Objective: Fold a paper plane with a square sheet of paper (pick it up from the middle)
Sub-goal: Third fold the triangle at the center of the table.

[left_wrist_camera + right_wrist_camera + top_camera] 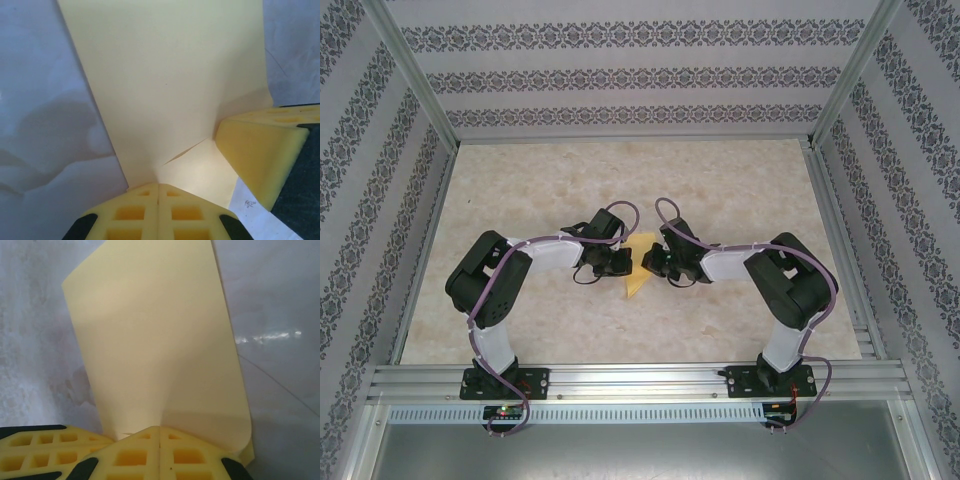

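Observation:
The square sheet of paper [640, 272] is pale yellow-orange and hangs between my two grippers at the middle of the table, bent and creased. My left gripper [623, 262] is shut on one edge of the sheet [165, 85], its foam fingertips [142, 200] pressed together with a slanted crease just above them. From the opposite side my right gripper [657, 262] is shut on the sheet [155, 340], which curls over at its lower right corner. The right gripper's finger [260, 155] shows at the right of the left wrist view. The paper plane is out of view.
The beige marbled tabletop [620, 180] is walled by patterned panels on three sides. An aluminium rail [640, 380] runs along the near edge where both arm bases are bolted. Both arms bend inward, with their elbows out to the sides.

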You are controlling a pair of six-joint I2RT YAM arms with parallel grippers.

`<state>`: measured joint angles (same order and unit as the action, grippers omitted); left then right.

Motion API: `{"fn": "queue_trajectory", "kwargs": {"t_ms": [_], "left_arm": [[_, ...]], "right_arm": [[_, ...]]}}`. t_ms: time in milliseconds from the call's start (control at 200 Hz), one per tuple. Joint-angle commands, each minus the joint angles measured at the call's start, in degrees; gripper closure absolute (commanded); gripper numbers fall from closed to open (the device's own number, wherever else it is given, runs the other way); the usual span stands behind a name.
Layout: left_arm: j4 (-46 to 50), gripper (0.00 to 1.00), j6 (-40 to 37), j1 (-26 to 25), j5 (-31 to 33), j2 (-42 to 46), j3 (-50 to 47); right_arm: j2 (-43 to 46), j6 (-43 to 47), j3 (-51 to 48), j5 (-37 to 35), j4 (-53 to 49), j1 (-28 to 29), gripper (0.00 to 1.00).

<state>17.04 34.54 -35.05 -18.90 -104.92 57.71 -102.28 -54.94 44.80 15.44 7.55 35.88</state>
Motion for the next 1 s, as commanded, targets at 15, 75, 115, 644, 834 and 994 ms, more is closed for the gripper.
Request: {"fn": "queue_trajectory", "kwargs": {"t_ms": [15,75,115,644,834,994], "left_arm": [[7.75,1.00,0.22,0.40,8.38,-1.27,-1.85],[7.75,1.00,0.43,0.41,8.16,-0.71,-1.85],[7.43,0.99,0.46,0.40,7.56,-0.18,-1.74],[-4.98,0.81,1.75,0.40,-6.29,4.93,-2.42],[-5.24,0.84,1.57,0.40,-5.67,4.49,-2.59],[-5.12,0.84,1.05,0.33,-5.50,4.50,-2.60]], "right_arm": [[0.37,-2.09,-2.88,-4.00,-0.09,-1.67,1.00],[1.22,-2.29,-3.80,-4.53,0.08,-1.94,1.00],[1.54,-2.26,-4.01,-4.53,-0.07,-1.95,1.00],[1.38,-2.28,-3.97,-3.84,-0.17,-1.51,1.00],[1.14,-2.35,-3.99,-3.84,-0.25,-1.56,1.00],[1.05,-2.54,-3.97,-3.94,-0.61,-1.53,1.00]]}}
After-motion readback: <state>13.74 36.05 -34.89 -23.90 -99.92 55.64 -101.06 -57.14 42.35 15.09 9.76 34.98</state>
